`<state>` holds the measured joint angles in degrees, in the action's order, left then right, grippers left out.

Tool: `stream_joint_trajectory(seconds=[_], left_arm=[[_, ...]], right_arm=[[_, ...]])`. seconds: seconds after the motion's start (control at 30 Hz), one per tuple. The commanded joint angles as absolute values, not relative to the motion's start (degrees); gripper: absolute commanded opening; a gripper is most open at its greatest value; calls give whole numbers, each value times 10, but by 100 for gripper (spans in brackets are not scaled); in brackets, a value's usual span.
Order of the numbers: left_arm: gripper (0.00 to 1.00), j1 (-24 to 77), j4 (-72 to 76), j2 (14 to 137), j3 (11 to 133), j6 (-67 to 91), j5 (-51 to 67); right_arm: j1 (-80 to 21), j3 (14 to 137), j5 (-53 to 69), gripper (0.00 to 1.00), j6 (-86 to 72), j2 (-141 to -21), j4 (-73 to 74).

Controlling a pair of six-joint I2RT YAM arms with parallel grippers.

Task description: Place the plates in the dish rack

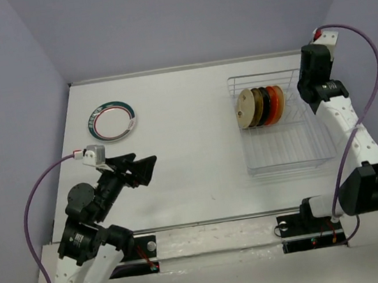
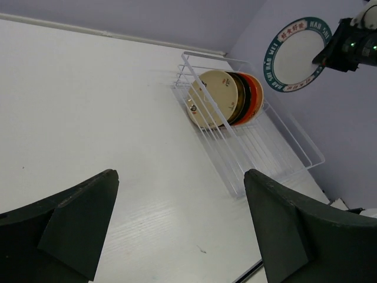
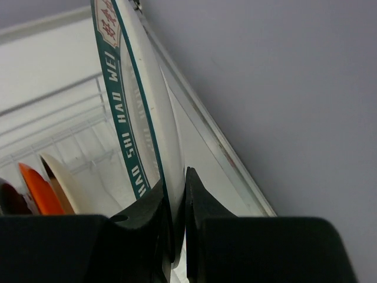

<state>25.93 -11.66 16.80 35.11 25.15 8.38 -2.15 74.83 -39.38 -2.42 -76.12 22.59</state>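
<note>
And the right hand (image 3: 177,194) is clamped on the rim of a green-banded plate (image 3: 147,106), held on edge up by the rack (image 1: 290,162), right of the top view. Cream, black and orange plates (image 1: 260,107) stand in the rack's upper left. The left hand (image 2: 179,177) gapes wide, empty, lower left. Another patterned plate (image 1: 112,120) lies flat on the table (image 1: 187,127), upper left.

Bright, even, diffuse light throughout, with no hard shadows. Table (image 1: 201,175) reads near-white and slightly washed out. The glossy strip along its near edge throws patchy glare.

Left wrist view: left tool's dark fingers (image 2: 76,227) are soft-edged close up, dish rack (image 2: 265,153) crisp.

Right wrist view: right tool (image 3: 179,186) is dark, almost featureless and slightly blurred. Lettering on the patterned plate (image 3: 126,112) is readable. Wall (image 3: 283,88) is smoothly graded, lighter toward the top.
</note>
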Motion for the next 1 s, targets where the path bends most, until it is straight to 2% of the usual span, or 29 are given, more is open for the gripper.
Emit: stream_joint_trajectory(seconds=[0.0, 0.2, 0.7, 0.97], left_arm=[[99, 259, -99, 148, 348, 239, 95], [99, 259, -98, 144, 347, 236, 105], [99, 259, -95, 137, 347, 238, 100], [99, 259, -98, 144, 348, 240, 91]], right_arm=[[-16, 728, -389, 7, 40, -743, 160], [-16, 676, -327, 7, 46, -737, 143], [-16, 667, -250, 7, 17, -700, 150], [-16, 646, -296, 7, 2, -738, 160]])
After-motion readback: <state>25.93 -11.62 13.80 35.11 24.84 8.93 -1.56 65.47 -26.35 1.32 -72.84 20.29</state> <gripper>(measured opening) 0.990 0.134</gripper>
